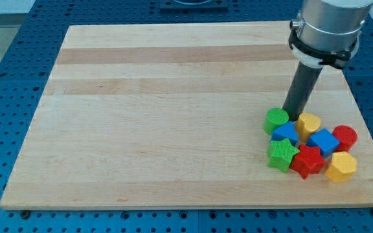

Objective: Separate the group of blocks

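Note:
A tight group of blocks lies at the board's lower right. A green round block (276,120) is at its upper left, a yellow heart-like block (309,123) beside it, a blue block (285,134) below them, a blue cube (324,141), a red round block (345,137), a green star (282,155), a red star (307,162) and a yellow hexagon (341,167). My tip (294,117) stands at the group's top edge, between the green round block and the yellow heart-like block, touching or nearly touching both.
The wooden board (173,103) lies on a blue perforated table (11,77). The arm's grey body (326,29) hangs over the board's upper right. The group is close to the board's right and bottom edges.

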Motion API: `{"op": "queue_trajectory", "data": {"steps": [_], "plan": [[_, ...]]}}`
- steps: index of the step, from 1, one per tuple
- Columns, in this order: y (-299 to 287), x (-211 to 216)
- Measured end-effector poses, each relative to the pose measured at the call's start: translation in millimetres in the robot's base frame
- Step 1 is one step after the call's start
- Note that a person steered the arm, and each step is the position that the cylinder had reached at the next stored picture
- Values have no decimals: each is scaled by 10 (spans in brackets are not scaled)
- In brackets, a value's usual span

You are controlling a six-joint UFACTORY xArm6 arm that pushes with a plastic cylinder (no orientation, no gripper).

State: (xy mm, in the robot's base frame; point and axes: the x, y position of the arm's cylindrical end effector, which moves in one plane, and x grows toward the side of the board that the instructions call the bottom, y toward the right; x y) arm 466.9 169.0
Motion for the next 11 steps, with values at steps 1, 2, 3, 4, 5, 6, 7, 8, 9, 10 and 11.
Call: {"op": "queue_trajectory", "data": {"steps": [1,2,3,4,5,6,7,8,9,10,11], "plan": [[0,0],[64,-150],[508,-269],[1147,-228],[1331,-186],[1339,-28],[1403,371],[1416,610],[1241,621],[921,646],[596,675]]}}
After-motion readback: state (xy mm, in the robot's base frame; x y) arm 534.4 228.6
